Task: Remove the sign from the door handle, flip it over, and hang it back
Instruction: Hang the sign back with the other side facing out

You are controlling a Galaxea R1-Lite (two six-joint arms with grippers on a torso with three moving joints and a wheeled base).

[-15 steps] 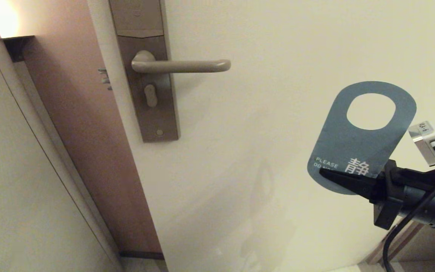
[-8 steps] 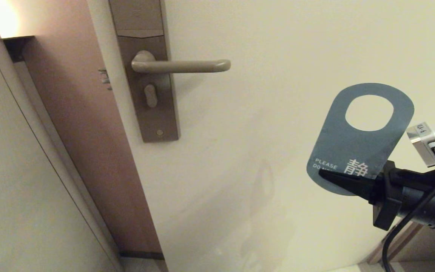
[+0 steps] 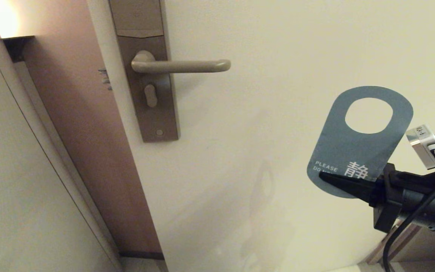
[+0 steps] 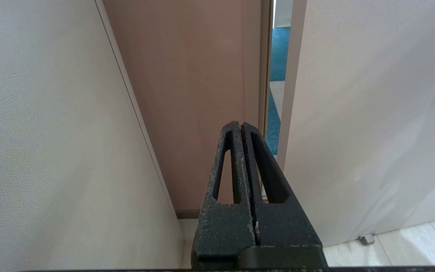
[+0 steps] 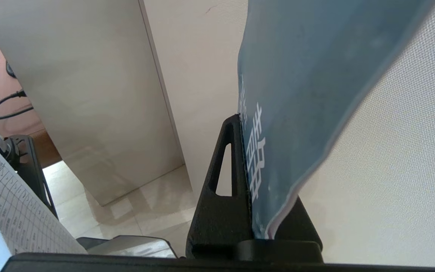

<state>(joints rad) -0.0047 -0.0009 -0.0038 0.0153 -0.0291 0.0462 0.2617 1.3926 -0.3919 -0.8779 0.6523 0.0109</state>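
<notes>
The sign [image 3: 347, 147] is a blue card with an oval hole at its top and white "PLEASE DO NOT" lettering. It stands upright in the air at the right, its blue face toward the head camera. My right gripper [image 3: 325, 176] is shut on the sign's lower end, and in the right wrist view the sign [image 5: 308, 75] rises from between the fingers [image 5: 225, 170]. The door handle [image 3: 181, 66], a beige-grey lever on a brown lock plate [image 3: 147, 83], is bare and lies well up and left of the sign. My left gripper [image 4: 240, 126] is shut and empty, low near the door's edge.
The cream door [image 3: 278, 56] fills the middle and right of the head view. A brown door frame [image 3: 81, 124] and a cream wall [image 3: 10, 170] stand to the left. A printed sheet [image 5: 6, 196] and cables show low beside the right arm.
My right gripper has sunk slightly with the sign, and the card has turned a little more upright. The handle and left arm have not moved.
</notes>
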